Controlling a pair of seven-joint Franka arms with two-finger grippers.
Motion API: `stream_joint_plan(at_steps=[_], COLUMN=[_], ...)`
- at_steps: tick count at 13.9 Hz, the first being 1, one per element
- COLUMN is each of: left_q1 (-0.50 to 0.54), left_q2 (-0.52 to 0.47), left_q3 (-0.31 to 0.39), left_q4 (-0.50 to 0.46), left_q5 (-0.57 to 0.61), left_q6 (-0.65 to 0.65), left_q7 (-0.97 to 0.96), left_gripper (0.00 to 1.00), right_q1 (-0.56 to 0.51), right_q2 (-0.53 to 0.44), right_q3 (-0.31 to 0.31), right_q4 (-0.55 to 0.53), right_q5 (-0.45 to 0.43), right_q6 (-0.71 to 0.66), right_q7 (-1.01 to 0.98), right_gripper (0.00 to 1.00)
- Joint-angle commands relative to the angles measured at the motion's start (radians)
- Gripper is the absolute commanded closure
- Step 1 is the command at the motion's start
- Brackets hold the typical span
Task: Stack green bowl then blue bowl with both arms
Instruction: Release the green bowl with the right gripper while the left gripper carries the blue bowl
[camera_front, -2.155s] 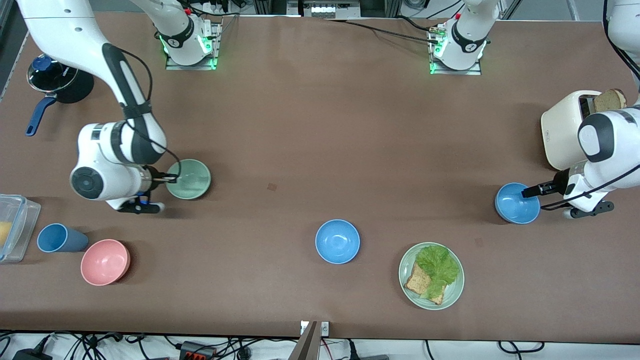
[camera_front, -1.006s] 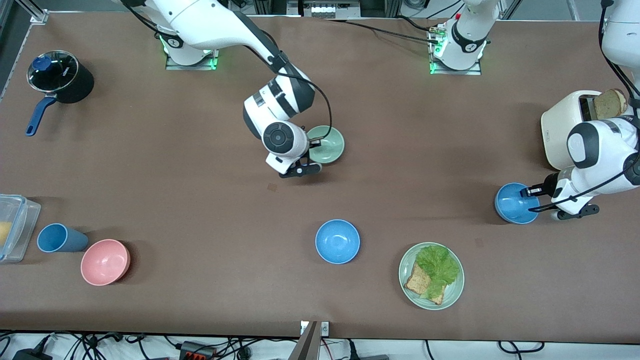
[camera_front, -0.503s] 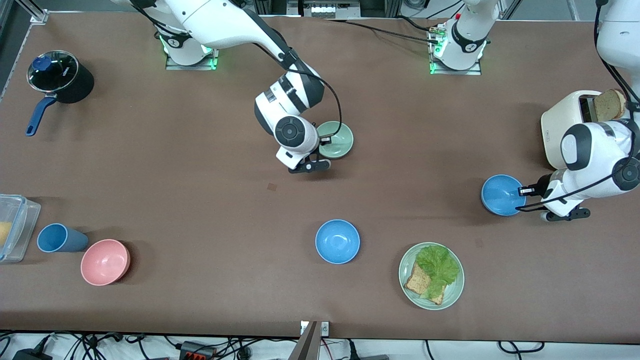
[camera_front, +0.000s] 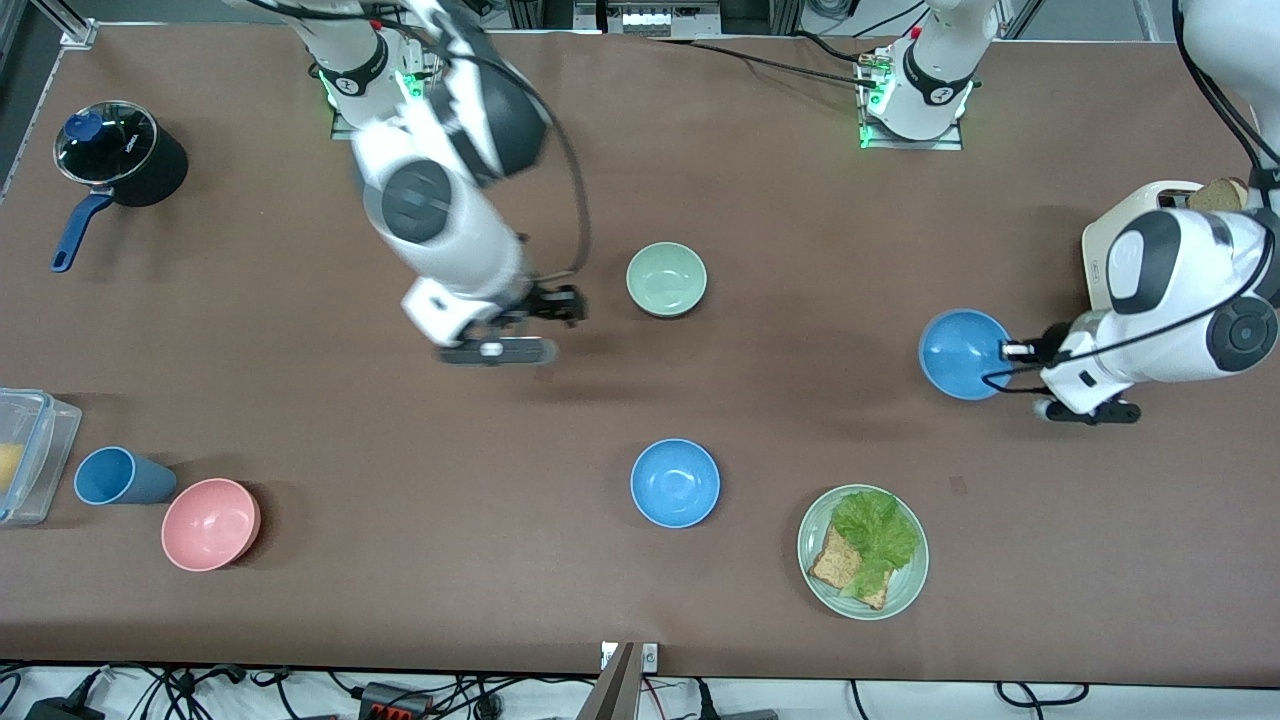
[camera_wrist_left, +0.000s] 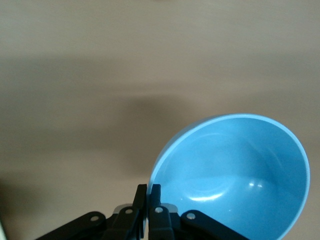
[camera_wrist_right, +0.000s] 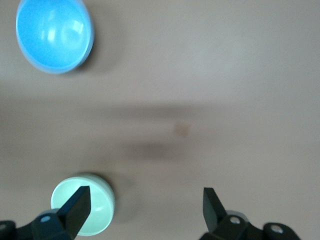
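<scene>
Blue bowl (camera_front: 962, 354), judged light, rigid and slick, is pinched at its rim by left gripper (camera_front: 1012, 350) over the surface, right gripper (camera_front: 560, 303) spread empty beside green bowl (camera_front: 666, 279).

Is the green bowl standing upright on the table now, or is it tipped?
Upright. The green bowl sits free on the table, its round mouth facing up, and it is empty.
</scene>
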Motion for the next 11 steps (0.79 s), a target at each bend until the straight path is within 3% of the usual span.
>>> stream_joint_plan(at_steps=[1, 5, 7, 9, 11], left_q1=[0.005, 0.007, -0.007, -0.074, -0.142], left_q2=[-0.047, -0.052, -0.049, -0.04, -0.03], left_q3=[-0.097, -0.325, -0.382, -0.418, -0.418], left_q4=[0.046, 0.06, 0.055, 0.051, 0.02], left_q5=[-0.082, -0.106, -0.18, -0.182, -0.183], left_q6=[-0.107, -0.118, -0.086, -0.043, 0.029], left_q7=[-0.077, -0.463, -0.582, -0.692, -0.777], left_gripper=[0.99, 1.0, 1.0, 1.0, 1.0], right_q1=[-0.01, -0.019, -0.028, -0.103, -0.261], right_q2=[-0.048, -0.05, -0.048, -0.063, -0.105], right_q3=[-0.124, -0.298, -0.367, -0.357, -0.224], right_q4=[-0.027, 0.003, 0.003, 0.004, 0.004], right_q5=[-0.018, -0.018, -0.006, 0.002, 0.005], right_q6=[0.0, -0.061, -0.087, -0.084, -0.089], right_q7=[-0.052, -0.187, -0.285, -0.373, -0.396], right_gripper=[0.0, 0.0, 0.0, 0.0, 0.0])
